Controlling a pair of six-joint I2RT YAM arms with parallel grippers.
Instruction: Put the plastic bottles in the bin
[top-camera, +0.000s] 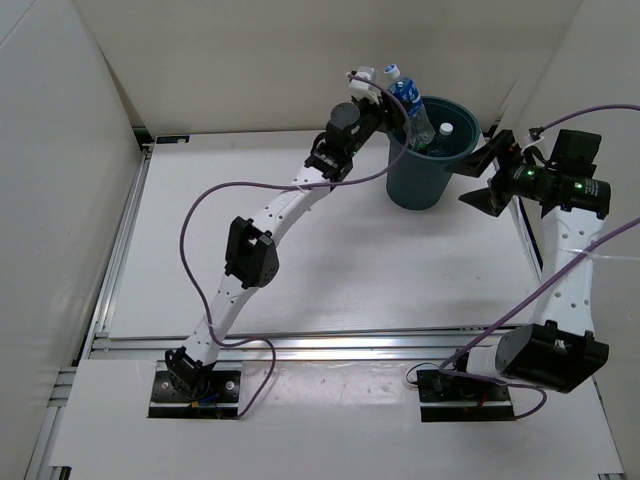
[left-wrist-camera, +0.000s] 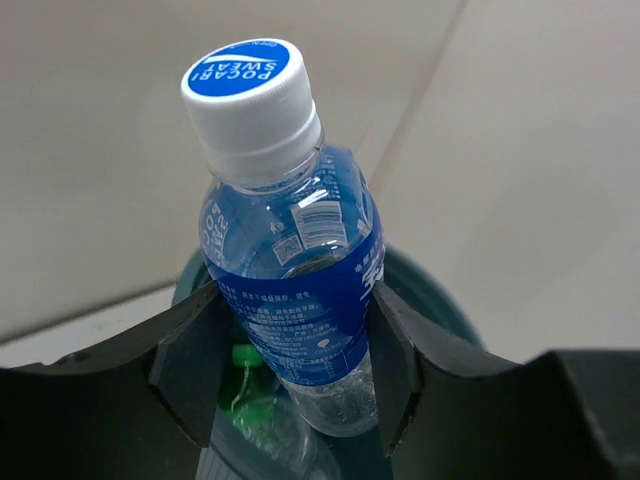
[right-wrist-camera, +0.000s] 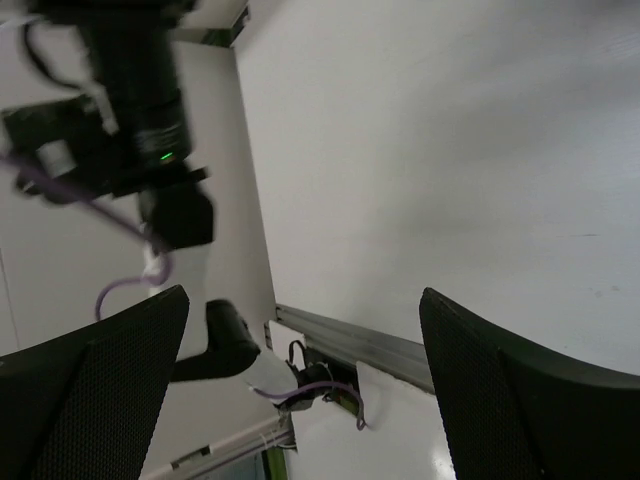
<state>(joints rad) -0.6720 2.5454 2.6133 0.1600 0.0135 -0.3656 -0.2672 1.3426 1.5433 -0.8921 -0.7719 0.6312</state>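
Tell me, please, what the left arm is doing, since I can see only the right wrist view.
Observer: The left gripper is opening to let go of a blue-labelled bottle, with its base over the opening of the bin.
Operator: Thank you. Is anything already inside the bin?
Observer: Yes, the left wrist view shows a green bottle lying in it.
Operator: And where does my right gripper sit relative to the bin?
Observer: From above, the right gripper is just to the right of the bin's rim, outside it.
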